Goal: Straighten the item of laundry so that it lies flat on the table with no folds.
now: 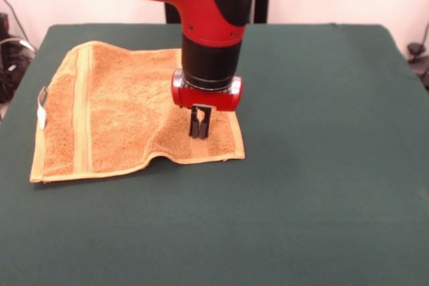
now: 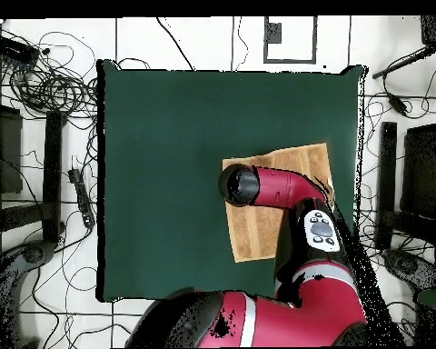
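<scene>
Looking across the table in the front view, I have my black two-fingered gripper (image 1: 199, 127) pointing straight down onto the small squarish orange-yellow terry towel (image 1: 114, 115), close to the towel's near corner on the picture's right. My fingers stand close together with only a thin slit between them, their tips at the pile; whether a pinch of cloth sits between them I cannot tell. The towel lies towards the table's far corner on the picture's left. It is mostly spread, but its near edge waves upward and a soft ridge runs from that dip toward my fingers. A small white tag (image 1: 41, 113) shows on the edge nearest the table's side. I judge the cloth light, limp and grippy rather than slippery, nothing fragile; it should drag and bunch if pushed, so a pinch at a corner or a woven border band, pulled outward, seems best.

In the overhead view my red arm covers the middle of the towel (image 2: 258, 238), which sits beside one long table edge. The large dark green cloth-topped table (image 2: 167, 164) has plenty of bare room elsewhere. Cables and stands crowd the floor round it.
</scene>
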`<control>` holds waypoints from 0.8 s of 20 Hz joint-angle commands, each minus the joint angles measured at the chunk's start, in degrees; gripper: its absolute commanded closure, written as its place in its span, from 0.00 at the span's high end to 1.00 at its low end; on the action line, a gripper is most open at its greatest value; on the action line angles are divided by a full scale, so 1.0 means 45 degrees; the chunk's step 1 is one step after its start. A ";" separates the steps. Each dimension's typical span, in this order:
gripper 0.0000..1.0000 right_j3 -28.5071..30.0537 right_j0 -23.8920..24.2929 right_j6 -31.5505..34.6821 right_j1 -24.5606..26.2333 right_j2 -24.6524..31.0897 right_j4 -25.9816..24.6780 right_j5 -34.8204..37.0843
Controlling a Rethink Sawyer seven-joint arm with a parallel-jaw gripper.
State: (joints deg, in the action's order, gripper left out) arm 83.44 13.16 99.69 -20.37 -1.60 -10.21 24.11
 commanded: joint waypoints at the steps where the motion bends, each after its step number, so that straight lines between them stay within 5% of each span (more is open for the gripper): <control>1: 0.00 0.0300 -0.0433 0.1419 0.2566 0.1001 -0.0234 -0.0892; 8: 0.00 -0.1763 -0.0886 0.2660 0.4523 0.1240 0.1025 -0.1582; 16: 0.00 -0.2039 -0.1208 0.3360 0.4856 0.1326 0.2277 -0.1785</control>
State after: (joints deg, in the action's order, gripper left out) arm 78.60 10.55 99.69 -17.62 -4.91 -4.84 29.24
